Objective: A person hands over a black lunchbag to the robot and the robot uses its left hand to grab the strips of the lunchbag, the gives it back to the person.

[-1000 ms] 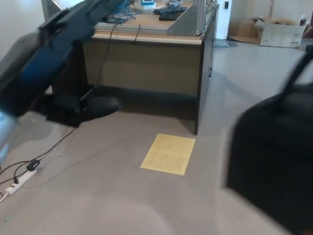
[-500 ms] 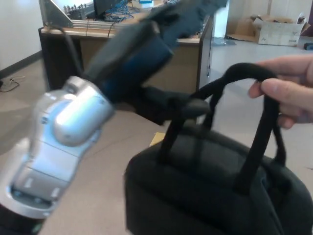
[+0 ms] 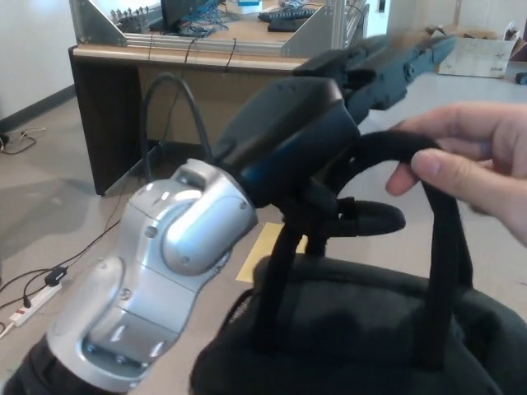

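**Colours in the Handover Scene**

The lunchbag (image 3: 362, 337) is black all over, plain and without pattern, and its strips (image 3: 440, 271) are the same black. The robot's left hand (image 3: 387, 62) is black, its fingers (image 3: 370, 218) black too. The arm behind it has a dark blue-black forearm shell (image 3: 288, 136) and a glossy silver-grey elbow housing (image 3: 177, 247). The floor (image 3: 66, 206) is a smooth pale grey-beige, with a plain yellow sheet (image 3: 268, 247) lying on it. A white power strip (image 3: 29, 304) has black cables. The desk (image 3: 123, 90) has dark brown sides, a tan front panel and a light wood surface. A cardboard box (image 3: 486, 53) at the back is pale brown
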Robot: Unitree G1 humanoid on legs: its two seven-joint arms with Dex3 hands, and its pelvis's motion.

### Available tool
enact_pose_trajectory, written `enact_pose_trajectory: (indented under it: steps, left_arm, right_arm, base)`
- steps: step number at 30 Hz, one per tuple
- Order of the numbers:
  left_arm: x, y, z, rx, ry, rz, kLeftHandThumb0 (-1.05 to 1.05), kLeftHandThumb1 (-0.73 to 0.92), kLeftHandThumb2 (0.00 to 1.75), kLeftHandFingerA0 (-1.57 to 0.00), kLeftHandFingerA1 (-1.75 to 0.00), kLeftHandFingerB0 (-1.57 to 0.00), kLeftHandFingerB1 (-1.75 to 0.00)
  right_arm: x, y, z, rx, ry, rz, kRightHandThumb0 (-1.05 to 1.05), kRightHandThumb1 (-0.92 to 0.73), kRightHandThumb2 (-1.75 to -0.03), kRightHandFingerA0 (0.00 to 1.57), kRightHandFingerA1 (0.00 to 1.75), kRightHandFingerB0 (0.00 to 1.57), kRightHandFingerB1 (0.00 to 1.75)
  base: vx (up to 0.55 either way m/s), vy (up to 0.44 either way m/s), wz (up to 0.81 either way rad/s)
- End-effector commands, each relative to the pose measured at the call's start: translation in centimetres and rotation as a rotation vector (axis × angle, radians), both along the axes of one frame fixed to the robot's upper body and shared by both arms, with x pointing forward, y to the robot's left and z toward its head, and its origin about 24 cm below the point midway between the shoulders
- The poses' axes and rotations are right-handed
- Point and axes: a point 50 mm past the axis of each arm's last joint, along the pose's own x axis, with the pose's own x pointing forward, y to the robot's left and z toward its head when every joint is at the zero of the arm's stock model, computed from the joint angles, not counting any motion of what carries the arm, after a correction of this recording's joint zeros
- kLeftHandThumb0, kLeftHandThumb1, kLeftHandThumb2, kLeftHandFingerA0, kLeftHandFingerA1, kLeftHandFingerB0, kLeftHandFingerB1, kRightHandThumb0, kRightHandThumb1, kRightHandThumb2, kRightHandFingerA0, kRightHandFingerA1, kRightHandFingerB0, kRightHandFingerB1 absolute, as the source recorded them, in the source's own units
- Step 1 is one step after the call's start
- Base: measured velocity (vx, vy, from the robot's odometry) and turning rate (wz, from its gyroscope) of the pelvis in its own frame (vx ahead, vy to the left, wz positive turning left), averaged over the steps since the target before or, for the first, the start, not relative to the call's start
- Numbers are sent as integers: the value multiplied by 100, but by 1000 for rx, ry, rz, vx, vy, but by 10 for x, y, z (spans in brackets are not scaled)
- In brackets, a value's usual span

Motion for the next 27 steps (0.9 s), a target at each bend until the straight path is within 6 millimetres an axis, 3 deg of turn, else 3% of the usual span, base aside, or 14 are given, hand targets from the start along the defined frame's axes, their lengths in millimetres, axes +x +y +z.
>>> enact_pose_trajectory:
  steps: [1,3,4,5,8,13,18,19,20,22,23,24,25,27]
  left_arm:
    - [7,-8,-3,44,-76,96,-58,43,72,-10,-39,-6,-25]
    - [10,-12,-5,18,-147,133,-45,53,56,-51,-46,-38,-34]
    - [13,-14,-6,-43,-190,145,-38,58,57,-63,-94,-58,-82]
    - [15,-16,-7,-88,-209,149,-38,58,57,-63,-94,-58,-82]
    - [20,-20,-8,-244,-303,142,-24,62,56,-78,-173,-69,-162]
    - [23,-21,-11,-318,-359,124,-27,64,58,-85,-175,-62,-168]
    - [24,-18,-14,-388,-383,90,-16,65,57,-86,-175,-60,-175]
    - [24,-17,-14,-395,-381,86,-15,65,57,-86,-175,-59,-175]
    - [24,-16,-14,-403,-388,86,-16,62,56,-87,-175,-62,-170]
    - [24,-14,-15,-418,-398,87,-16,61,57,-87,-175,-64,-167]
    - [25,-13,-16,-434,-394,90,-18,61,56,-85,-175,-62,-170]
    - [25,-12,-16,-444,-393,98,-18,61,56,-85,-175,-62,-170]
    - [25,-9,-16,-469,-410,98,-13,60,54,-84,-175,-60,-175]
    - [25,-6,-15,-492,-426,95,-11,60,54,-83,-175,-60,-175]
  right_arm:
    - [1,-6,3,-21,-18,-3,-55,-60,-98,48,60,34,52]
    - [2,-6,3,-19,-17,-5,-56,-61,-98,49,60,35,52]
    - [2,-5,3,-18,-17,-6,-56,-61,-98,49,60,35,52]
    - [3,-5,4,-22,-18,-5,-56,-61,-98,49,60,35,52]
    - [7,-4,6,-18,-22,-4,-54,-60,-97,51,61,38,53]
    - [9,-5,8,-7,-26,-1,-54,-72,-61,54,45,51,42]
    - [10,-4,9,-4,-22,3,-55,-72,-62,55,46,51,43]
    - [10,-4,9,-7,-23,5,-56,-60,-99,53,62,40,54]
    - [10,-5,9,-10,-22,6,-58,-73,-62,56,46,52,42]
    - [9,-5,8,-14,-19,5,-57,-73,-62,55,45,52,42]
    - [8,-5,6,-15,-14,4,-60,-63,-98,50,59,43,54]
    - [7,-5,6,-14,-10,2,-60,-63,-98,50,59,43,54]
    - [6,-5,5,-13,-7,4,-56,-73,-62,54,44,53,42]
    - [5,-6,5,-12,-3,3,-55,-73,-62,54,44,53,43]
  base:
    - [0,0,0]
    - [0,0,0]
    - [0,0,0]
    - [0,0,0]
    - [0,0,0]
    - [0,0,0]
    - [0,0,0]
    - [0,0,0]
    - [0,0,0]
    - [0,0,0]
    - [0,0,0]
    - [0,0,0]
    - [0,0,0]
    - [0,0,0]
